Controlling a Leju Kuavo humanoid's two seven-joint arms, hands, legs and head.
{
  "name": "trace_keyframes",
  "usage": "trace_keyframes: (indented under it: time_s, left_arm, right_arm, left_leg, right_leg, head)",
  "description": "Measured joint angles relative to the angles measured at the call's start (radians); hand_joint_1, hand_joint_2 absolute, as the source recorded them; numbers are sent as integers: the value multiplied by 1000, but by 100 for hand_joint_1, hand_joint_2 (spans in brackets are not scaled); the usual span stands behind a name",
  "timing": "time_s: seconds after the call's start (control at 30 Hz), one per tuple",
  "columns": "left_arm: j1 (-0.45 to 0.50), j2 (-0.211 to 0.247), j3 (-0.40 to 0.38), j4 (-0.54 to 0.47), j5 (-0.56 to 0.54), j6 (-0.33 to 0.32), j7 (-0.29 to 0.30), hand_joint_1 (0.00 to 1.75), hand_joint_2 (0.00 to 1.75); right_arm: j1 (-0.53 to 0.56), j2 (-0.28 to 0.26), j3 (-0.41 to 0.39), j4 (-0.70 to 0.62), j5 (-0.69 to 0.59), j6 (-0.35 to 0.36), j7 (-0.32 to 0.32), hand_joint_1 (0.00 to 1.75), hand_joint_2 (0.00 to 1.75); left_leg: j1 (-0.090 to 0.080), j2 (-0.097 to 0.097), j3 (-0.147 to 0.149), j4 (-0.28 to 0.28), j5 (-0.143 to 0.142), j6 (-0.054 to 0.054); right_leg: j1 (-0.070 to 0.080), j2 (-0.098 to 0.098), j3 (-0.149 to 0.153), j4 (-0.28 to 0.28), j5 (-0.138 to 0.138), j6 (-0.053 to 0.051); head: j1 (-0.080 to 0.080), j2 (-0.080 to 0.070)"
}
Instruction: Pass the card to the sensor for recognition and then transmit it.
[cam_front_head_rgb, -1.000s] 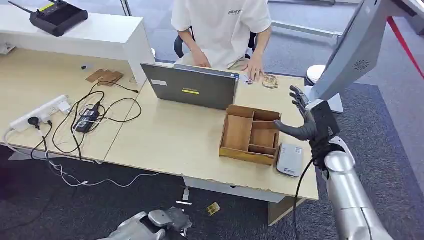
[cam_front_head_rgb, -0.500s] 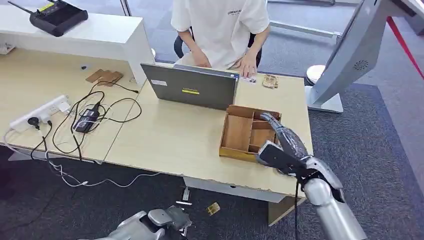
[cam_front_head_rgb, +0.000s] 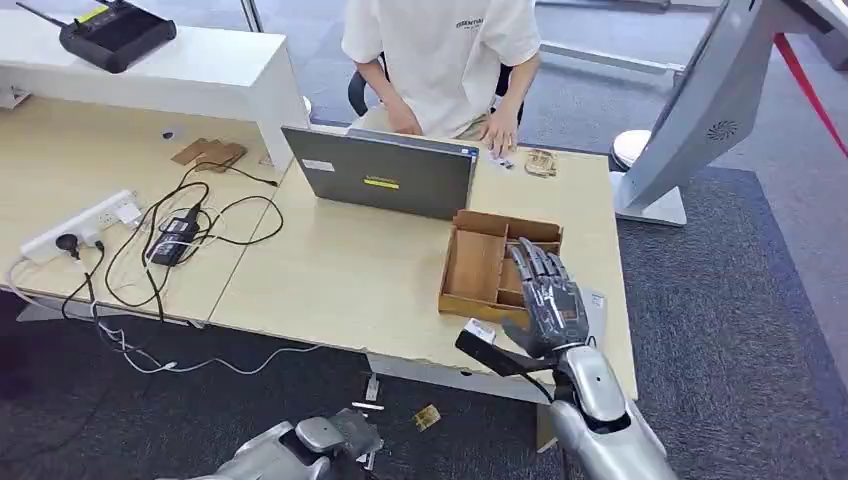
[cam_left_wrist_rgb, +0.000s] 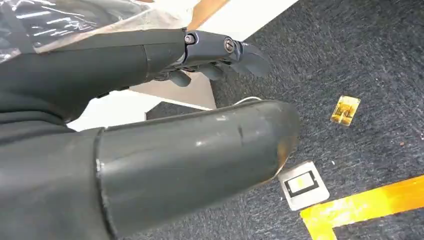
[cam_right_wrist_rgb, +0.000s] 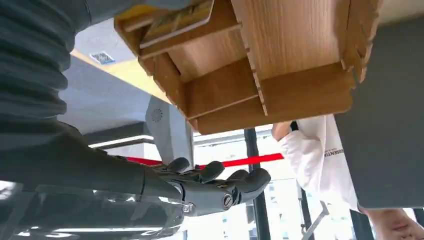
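A wooden divided tray (cam_front_head_rgb: 478, 264) stands near the table's right front corner. My right hand (cam_front_head_rgb: 545, 300) hovers flat over its right compartments, fingers spread toward the laptop, thumb out past the tray's front edge, holding nothing. In the right wrist view a card (cam_right_wrist_rgb: 175, 19) lies in one compartment of the tray (cam_right_wrist_rgb: 280, 60), with my right hand's fingers (cam_right_wrist_rgb: 220, 185) straight and apart from it. The grey sensor (cam_front_head_rgb: 598, 305) lies right of the tray, mostly hidden by the hand. My left hand (cam_front_head_rgb: 310, 445) hangs low beside the table with nothing in it; its fingers (cam_left_wrist_rgb: 220, 47) are over carpet.
A person (cam_front_head_rgb: 440, 50) sits behind a grey laptop (cam_front_head_rgb: 385, 172), with small cards (cam_front_head_rgb: 541, 162) beside their hand. Cables and a power strip (cam_front_head_rgb: 85, 222) cover the table's left part. A grey screen stand (cam_front_head_rgb: 700, 100) rises at the right. A yellow card (cam_left_wrist_rgb: 345, 110) lies on the floor.
My right hand has swung from upright beside the table's right edge down and left, and now lies flat over the tray. The person's hand has drawn back slightly.
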Motion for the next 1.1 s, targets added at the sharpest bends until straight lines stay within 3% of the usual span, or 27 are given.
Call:
trace_keyframes:
  time_s: [0.17,0.5,1.1]
  left_arm:
    - [1,0,0,0,-3,1,-2,0,0]
    - [1,-1,0,0,-18,1,-9,0,0]
    - [2,0,0,2,-34,1,-18,0,0]
  right_arm:
    - [2,32,24,114,-1,-99,15,0,175]
    - [-2,55,35,256,-34,-157,8,0,175]
    - [-79,79,33,415,-98,-283,-75,0,175]
  left_leg:
    - [0,0,0,0,0,0]
    - [0,0,0,0,0,0]
    - [0,0,0,0,0,0]
  right_leg:
    - [0,0,0,0,0,0]
    - [0,0,0,0,0,0]
    - [0,0,0,0,0,0]
  head:
    - [0,0]
    - [0,0]
    - [0,0]
